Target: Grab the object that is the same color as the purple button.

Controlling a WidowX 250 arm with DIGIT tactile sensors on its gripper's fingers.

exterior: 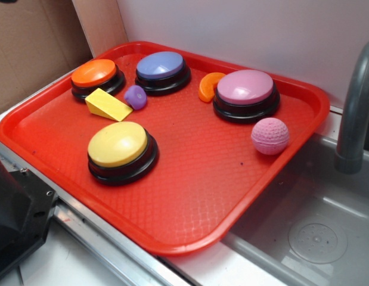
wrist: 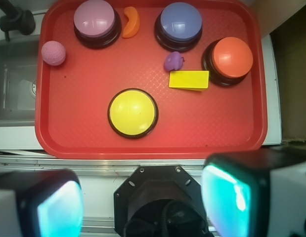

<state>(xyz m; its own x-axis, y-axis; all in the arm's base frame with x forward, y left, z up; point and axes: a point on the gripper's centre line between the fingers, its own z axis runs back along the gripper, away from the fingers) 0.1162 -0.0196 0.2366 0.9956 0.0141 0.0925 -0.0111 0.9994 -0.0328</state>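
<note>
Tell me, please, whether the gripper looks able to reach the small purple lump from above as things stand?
Probably yes. The purple lump lies uncovered, with open space above. It is crowded, though: the yellow wedge and purple button sit close, so open fingers have little room.

exterior cam gives us a close, angled-down look across the red tray [exterior: 190, 196] from its near edge, wrist cam hangs high above looking straight down with fingers [wrist: 232, 197] at the bottom edge, we get the whole tray in both
</note>
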